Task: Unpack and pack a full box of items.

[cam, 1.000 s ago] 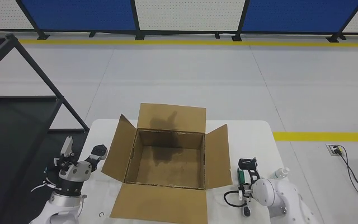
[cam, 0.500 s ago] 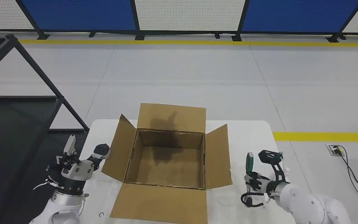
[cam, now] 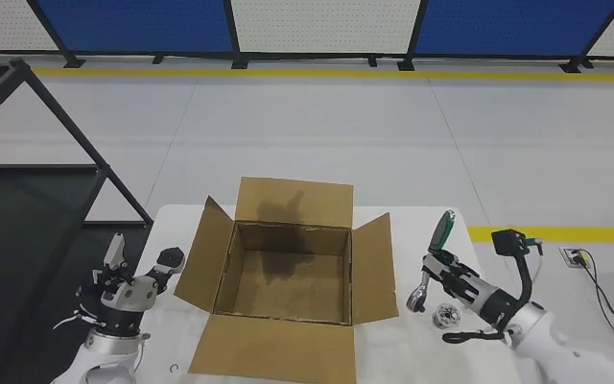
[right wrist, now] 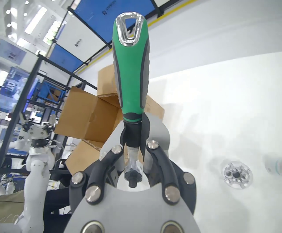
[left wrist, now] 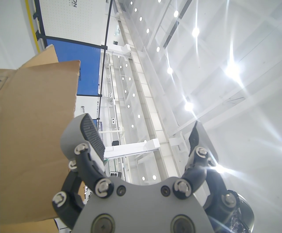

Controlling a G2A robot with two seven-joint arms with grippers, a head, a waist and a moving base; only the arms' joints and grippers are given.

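So, R fingers (right wrist: 157,132) clamp ratchet (right wrist: 131,66) nr box (cam: 293,200).

Short dark print on the white partition panel (right wrist: 76,38) and the blue partition panel (right wrist: 114,15), far across the floor; too small to be read.

Matt cardboard box (cam: 293,200), glossy chrome ratchet (right wrist: 132,77) (green rubbery grip)

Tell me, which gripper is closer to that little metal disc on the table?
Right. The right gripper, holding the wrench, is close beside the disc. The left gripper is on the far side of the box.
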